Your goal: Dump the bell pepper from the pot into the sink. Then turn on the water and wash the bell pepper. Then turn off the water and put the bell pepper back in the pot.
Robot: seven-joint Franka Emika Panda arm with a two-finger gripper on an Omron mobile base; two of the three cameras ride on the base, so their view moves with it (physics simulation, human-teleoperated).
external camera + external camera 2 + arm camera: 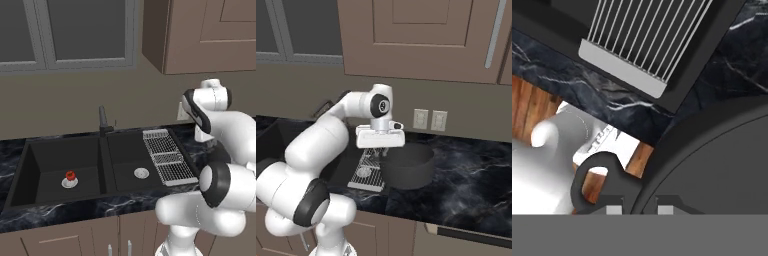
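Bell pepper [70, 175] lay in the sink [30, 170], resting on the left basin's drain, so the dumping step appeared done. Pot [407, 165] was at the gripper [380, 148], which was nearly closed on the pot's rim beside the loop handle [594, 175]; in the right base view the pot hung above the counter [471, 185], just past the wire rack [167, 155]. From the gripper the pepper lay toward nine o'clock in the left base view, well apart, beyond the centre divider, the faucet [103, 121] between them at the back.
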